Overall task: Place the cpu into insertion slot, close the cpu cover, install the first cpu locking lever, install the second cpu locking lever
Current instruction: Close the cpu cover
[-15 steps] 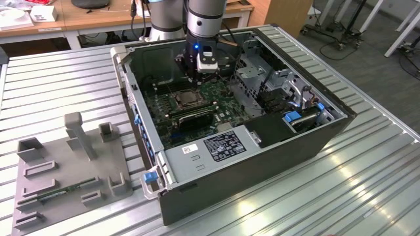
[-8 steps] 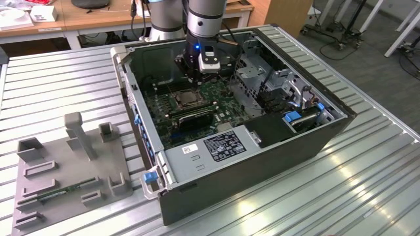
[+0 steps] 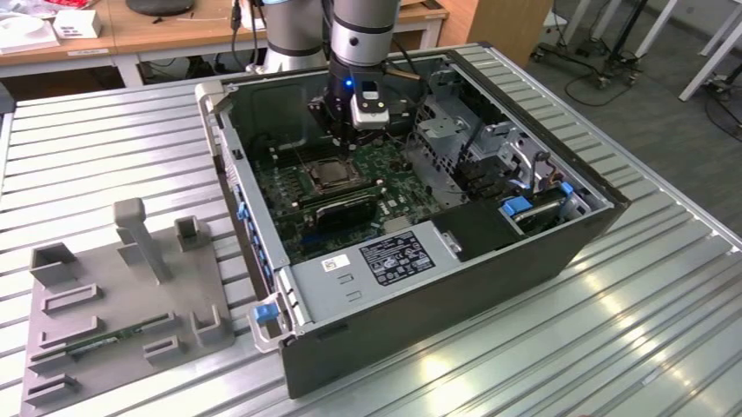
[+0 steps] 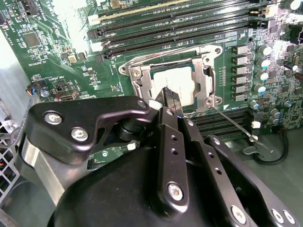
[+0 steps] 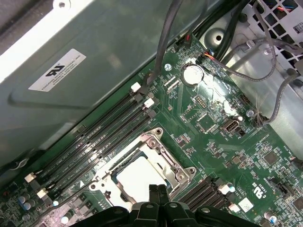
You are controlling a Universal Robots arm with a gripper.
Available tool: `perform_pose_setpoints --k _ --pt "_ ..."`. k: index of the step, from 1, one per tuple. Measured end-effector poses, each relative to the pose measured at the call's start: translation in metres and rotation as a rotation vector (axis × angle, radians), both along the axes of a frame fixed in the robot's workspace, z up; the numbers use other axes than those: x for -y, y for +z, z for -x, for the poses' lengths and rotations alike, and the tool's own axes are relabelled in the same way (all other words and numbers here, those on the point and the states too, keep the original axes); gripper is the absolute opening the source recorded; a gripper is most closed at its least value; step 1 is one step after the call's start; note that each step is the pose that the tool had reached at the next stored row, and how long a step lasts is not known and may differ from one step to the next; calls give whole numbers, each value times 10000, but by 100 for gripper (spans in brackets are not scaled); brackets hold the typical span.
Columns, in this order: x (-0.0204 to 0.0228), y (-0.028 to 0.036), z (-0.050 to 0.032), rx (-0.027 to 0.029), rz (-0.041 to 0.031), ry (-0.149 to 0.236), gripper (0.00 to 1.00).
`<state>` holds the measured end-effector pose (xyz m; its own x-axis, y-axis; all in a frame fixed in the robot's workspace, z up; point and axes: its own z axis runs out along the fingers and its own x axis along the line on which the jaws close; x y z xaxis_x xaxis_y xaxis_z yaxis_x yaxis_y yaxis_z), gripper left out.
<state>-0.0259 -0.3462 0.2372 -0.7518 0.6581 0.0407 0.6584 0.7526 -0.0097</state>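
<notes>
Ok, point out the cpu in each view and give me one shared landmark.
Exterior view: the cpu in the middle of the motherboard.
Second wrist view: cpu just beyond the gripper.
First wrist view: likewise just beyond the gripper.
Shared landmark: the silvery cpu cover framing it.

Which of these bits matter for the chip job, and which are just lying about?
In the job: cpu, cpu cover, locking lever, gripper.
Lying about: grey fixture tray, memory slots, coin battery.
</notes>
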Motion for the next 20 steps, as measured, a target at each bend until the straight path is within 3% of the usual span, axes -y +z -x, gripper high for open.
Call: perform_pose_setpoints --k 8,20 --pt "0 0 0 0 0 100 11" --pt "0 0 0 3 0 1662 11"
